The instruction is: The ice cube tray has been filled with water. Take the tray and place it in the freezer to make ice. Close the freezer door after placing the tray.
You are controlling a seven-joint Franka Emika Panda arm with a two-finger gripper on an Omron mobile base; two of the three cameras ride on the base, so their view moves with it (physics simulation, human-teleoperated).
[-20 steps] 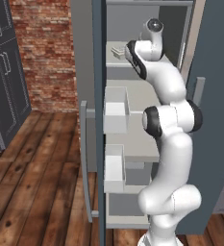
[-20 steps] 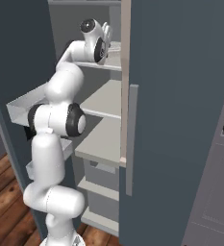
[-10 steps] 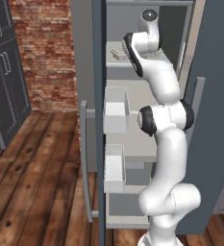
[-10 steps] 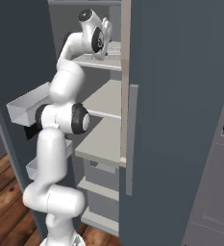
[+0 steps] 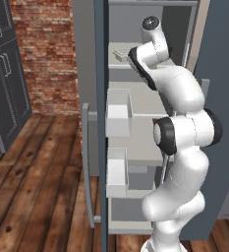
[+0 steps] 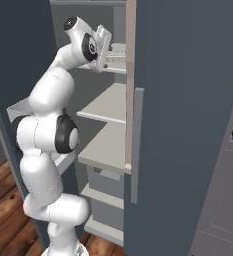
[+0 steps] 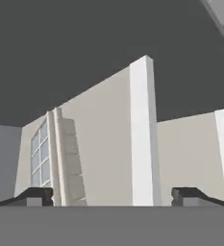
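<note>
I see the ice cube tray [image 7: 56, 158] resting on the freezer [image 5: 150, 93] upper shelf, gripper [image 7: 111, 196] fingers spread and released; the freezer door [image 5: 100, 147] remains to close.

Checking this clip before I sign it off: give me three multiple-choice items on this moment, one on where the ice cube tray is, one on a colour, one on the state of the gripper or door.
1. Where is the ice cube tray?
A. On the wooden floor
B. On an upper shelf inside the freezer
C. In a lower door bin

2. What colour is the freezer door?
A. Slate-blue
B. Red
C. White

3. How does the gripper stand?
A. Shut on the tray
B. Shut on nothing
C. Open, fingers spread apart

Answers:
1. B: both base views show the tray lying on the upper grey shelf, beside the robot's hand.
2. A: its edge and outer face show slate-blue in the left base view.
3. C: the hand view shows the two dark fingertips wide apart, with nothing between them.
</note>
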